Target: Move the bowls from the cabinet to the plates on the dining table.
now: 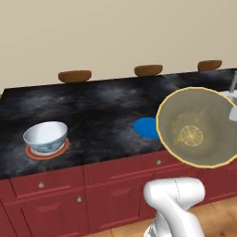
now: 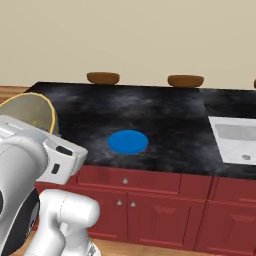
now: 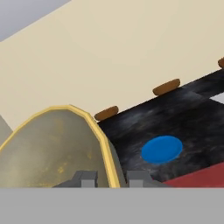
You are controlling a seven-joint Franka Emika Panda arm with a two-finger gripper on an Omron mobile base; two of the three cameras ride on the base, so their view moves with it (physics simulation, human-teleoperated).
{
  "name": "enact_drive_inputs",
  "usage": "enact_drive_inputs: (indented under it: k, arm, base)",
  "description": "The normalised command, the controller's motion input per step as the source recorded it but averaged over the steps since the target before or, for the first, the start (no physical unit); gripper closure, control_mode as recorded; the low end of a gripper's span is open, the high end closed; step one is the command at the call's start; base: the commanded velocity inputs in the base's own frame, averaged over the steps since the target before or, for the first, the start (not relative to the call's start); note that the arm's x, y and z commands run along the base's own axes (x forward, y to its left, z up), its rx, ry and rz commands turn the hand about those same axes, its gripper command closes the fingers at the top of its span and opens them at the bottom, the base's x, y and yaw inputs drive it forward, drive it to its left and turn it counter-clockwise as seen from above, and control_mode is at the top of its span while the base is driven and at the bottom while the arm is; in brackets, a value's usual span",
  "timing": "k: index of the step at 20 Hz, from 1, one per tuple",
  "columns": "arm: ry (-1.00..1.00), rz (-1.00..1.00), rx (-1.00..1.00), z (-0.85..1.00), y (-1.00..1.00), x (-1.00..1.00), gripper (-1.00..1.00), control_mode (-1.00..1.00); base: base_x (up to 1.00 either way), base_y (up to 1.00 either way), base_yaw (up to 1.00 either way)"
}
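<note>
The arm is raised before the dining table (image 1: 92, 106), its fingers (image 3: 110, 178) clamped on the rim of the olive-tan bowl (image 1: 199, 126), held tilted aloft near the blue plate (image 2: 128, 141).

Base cams flanking, dining table (image 1: 102, 106) shared

Olive-tan bowl (image 1: 199, 127) aloft, tilted, near blue plate (image 1: 146, 127)

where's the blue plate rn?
The blue plate lies bare on the black dining table near its front edge, right of the white bowl in the left base view, with the held olive bowl just right of it.
</note>
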Motion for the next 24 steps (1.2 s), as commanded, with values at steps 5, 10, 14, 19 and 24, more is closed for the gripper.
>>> enact_drive_inputs:
  k: [5,10,14,19,24]
  arm:
    - [0.0,0.0,0.0,0.0,0.0,0.0,1.0,1.0]
    - [0.0,0.0,0.0,0.0,0.0,0.0,1.0,1.0]
    - [0.0,0.0,0.0,0.0,0.0,0.0,1.0,1.0]
    - [0.0,0.0,0.0,0.0,0.0,0.0,1.0,1.0]
    - [0.0,0.0,0.0,0.0,0.0,0.0,1.0,1.0]
  base:
    - [0.3,-0.61,0.0]
    - [0.05,-0.16,0.0]
    - [0.21,0.0,0.0]
    - [0.67,0.0,0.0]
    - [0.54,0.0,0.0]
